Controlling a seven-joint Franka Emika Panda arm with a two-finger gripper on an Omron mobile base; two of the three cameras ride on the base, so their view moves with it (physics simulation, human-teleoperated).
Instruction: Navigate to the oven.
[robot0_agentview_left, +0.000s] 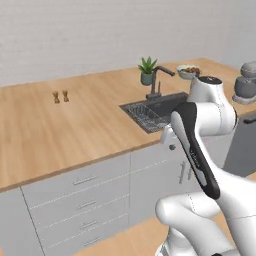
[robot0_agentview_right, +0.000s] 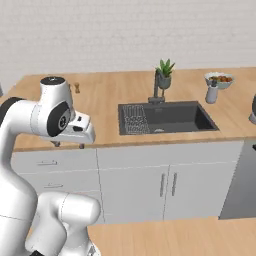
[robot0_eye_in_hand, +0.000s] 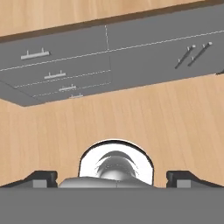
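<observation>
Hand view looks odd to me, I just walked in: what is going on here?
The white robot arm is handling nothing. Its gripper hangs folded in front of the grey cabinet drawers, looking down at the wooden floor, its fingertips spread apart with nothing between them. The base faces a wooden counter with a dark sink and a small potted plant. The oven is not yet reached.

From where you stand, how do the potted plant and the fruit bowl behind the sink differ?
The potted plant is tall, with spiky green leaves rising from a small grey-green pot; the fruit bowl is low and wide, pale, holding orange-red pieces. The plant stands directly behind the sink beside the faucet; the bowl sits farther right, with a small grey vessel in front of it. Both rest on the wooden counter near the wall.
</observation>
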